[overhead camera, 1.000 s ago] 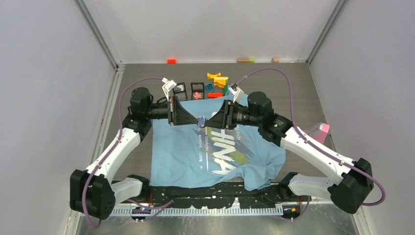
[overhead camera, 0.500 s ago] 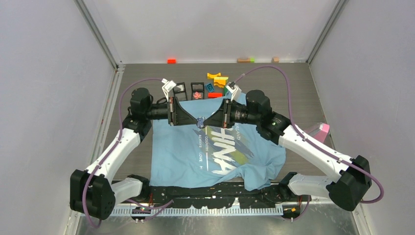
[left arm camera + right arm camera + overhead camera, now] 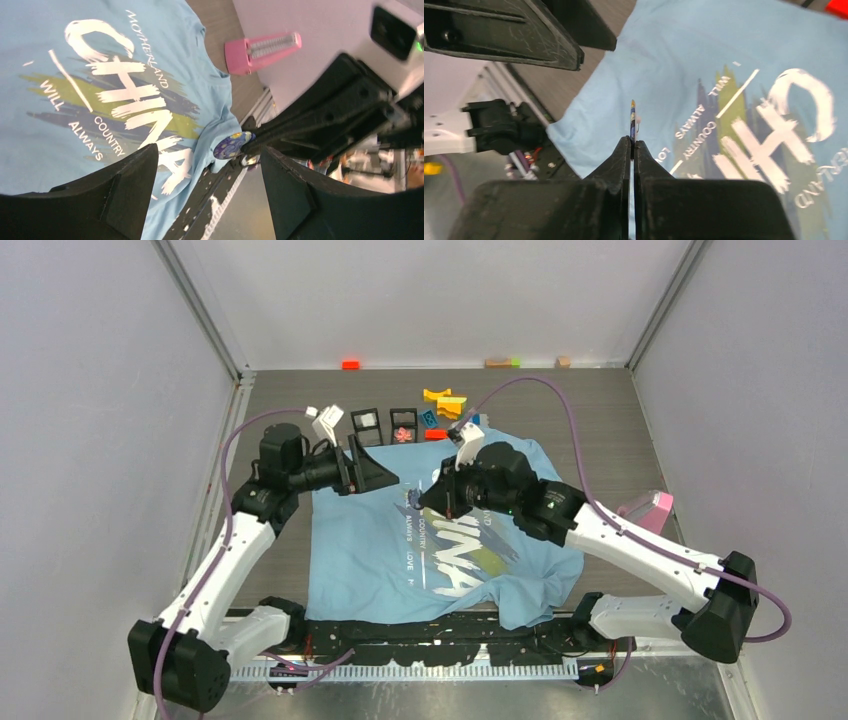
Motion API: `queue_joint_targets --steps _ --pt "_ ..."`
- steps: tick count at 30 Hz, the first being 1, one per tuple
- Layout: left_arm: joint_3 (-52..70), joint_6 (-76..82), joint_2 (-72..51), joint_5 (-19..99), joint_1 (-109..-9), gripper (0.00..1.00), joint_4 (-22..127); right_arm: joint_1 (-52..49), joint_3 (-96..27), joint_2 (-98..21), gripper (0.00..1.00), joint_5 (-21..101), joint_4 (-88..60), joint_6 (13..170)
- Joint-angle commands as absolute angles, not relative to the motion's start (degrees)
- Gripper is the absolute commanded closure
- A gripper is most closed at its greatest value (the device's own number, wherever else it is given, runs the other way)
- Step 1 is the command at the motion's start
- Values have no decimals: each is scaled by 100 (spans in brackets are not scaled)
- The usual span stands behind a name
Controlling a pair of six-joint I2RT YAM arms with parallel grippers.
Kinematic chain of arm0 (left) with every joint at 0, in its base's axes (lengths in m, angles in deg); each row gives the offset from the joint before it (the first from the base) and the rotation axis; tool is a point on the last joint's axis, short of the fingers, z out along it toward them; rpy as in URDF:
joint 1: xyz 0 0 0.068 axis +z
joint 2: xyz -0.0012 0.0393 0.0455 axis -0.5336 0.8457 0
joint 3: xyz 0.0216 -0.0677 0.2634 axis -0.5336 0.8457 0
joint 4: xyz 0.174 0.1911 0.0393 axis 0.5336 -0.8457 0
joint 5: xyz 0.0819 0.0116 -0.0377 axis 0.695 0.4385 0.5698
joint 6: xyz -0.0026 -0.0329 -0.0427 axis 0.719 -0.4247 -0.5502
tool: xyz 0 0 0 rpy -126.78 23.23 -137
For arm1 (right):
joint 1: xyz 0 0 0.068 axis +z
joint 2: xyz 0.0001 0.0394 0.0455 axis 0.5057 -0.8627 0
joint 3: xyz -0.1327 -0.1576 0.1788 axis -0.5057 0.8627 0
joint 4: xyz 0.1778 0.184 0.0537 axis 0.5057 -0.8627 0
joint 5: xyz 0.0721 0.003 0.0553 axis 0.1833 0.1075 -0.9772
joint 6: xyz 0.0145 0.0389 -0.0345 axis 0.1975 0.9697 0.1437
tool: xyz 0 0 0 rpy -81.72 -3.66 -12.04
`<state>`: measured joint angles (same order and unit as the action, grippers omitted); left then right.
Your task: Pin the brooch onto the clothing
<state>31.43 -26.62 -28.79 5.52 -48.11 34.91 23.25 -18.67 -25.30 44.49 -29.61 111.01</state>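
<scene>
The clothing is a light blue T-shirt with white "CHINA" lettering, spread flat on the table; it also fills the left wrist view and the right wrist view. The brooch is a small round disc, dark blue with yellow flecks. My right gripper is shut on it above the shirt's small text below the big lettering, and it shows edge-on beyond the right gripper's tips. My left gripper stands open just left of it, its jaws empty.
A pink wedge-shaped object lies off the shirt's right sleeve. Coloured toy blocks and two small black frames sit behind the shirt, one frame holding a pink flower-like piece. A black rail runs along the near edge.
Both grippers met at the brooch a second ago. The left one has opened and drawn back left; the right one closed on the brooch and carried it lower over the shirt.
</scene>
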Motion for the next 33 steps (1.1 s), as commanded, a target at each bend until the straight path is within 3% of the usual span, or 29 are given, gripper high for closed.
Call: queue_joint_targets --steps 1,15,33 --pt "3494 -3744 -3103 1221 -4854 22 3367 2944 -2287 -2708 99 6381 -2921 9828" --pt "3754 -4393 -2950 1282 -5114 19 3744 4123 -2805 -3669 99 8166 -2425 8267" --pt "4114 -4764 -2722 1203 -5290 75 4466 4523 -3104 -4289 99 8899 -2306 7584"
